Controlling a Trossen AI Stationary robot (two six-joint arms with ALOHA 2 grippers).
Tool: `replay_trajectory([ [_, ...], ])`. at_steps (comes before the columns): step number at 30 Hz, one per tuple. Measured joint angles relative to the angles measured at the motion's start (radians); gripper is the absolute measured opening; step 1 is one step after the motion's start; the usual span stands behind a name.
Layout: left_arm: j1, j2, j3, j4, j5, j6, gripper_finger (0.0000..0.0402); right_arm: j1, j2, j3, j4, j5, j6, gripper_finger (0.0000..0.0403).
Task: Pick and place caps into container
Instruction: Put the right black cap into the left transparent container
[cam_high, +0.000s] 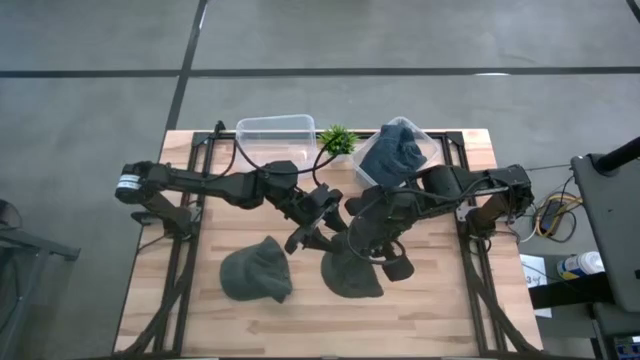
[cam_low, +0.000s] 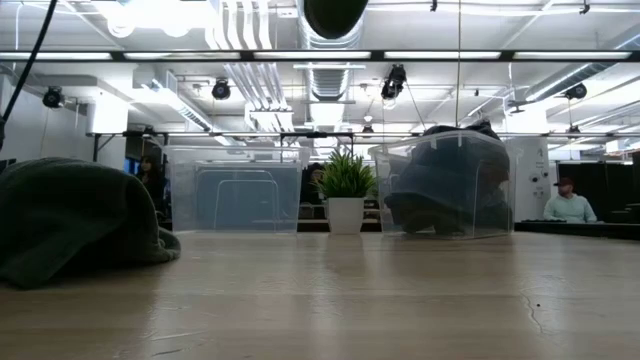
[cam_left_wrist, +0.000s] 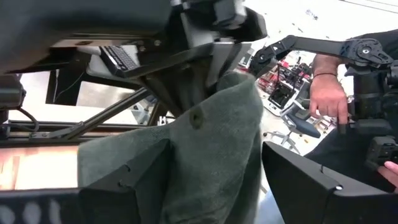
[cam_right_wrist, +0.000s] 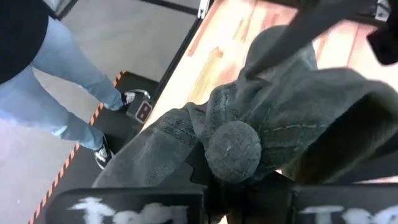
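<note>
The right claw (cam_high: 372, 250) is clamped on a green cap (cam_high: 352, 275) lifted off the worktop (cam_high: 440, 310); the left claw (cam_high: 318, 228) stands wide just beside it. A clean handover needs the left claw to close fully before the right lets go.

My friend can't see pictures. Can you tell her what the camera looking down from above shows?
Two dark robot arms meet mid-table, the right gripper shut on an olive cap and the left gripper open beside it. Another olive cap lies nearby.

Small potted plant (cam_high: 338, 139) between the tubs, wooden table (cam_high: 440, 310), person's jeans (cam_right_wrist: 56, 87) and sneakers (cam_right_wrist: 102, 155)
</note>
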Motion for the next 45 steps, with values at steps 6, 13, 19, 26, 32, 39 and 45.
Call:
replay_trajectory([
  [6, 0.000, 0.000, 0.000, 0.000, -0.008, 0.002, 0.0185, 0.000, 0.000, 0.000, 0.010, 0.001, 0.004, 0.0008],
  [13, 0.000, 0.000, 0.000, 0.000, -0.007, -0.006, 0.0053, 0.000, 0.000, 0.000, 0.009, 0.003, 0.007, 0.0008],
  [19, 0.000, -0.002, 0.000, -0.003, -0.008, -0.018, 0.0007, 0.000, -0.002, 0.000, 0.009, -0.012, 0.047, 0.0011],
  [26, 0.013, -0.023, 0.000, -0.058, -0.019, -0.028, 0.0003, 0.003, -0.034, 0.000, -0.002, -0.038, 0.164, 0.0080],
  [32, 0.029, -0.075, 0.000, -0.141, -0.094, -0.008, 0.0002, 0.003, -0.079, 0.000, -0.003, -0.034, 0.244, 0.0162],
  [39, 0.050, -0.202, 0.000, -0.279, -0.411, 0.046, 0.0001, 0.011, -0.142, 0.000, -0.014, 0.064, 0.388, 0.0208],
  [45, 0.069, -0.322, 0.000, -0.344, -0.810, 0.022, 0.0001, 0.035, -0.179, 0.000, -0.066, 0.307, 0.429, 0.0204],
])
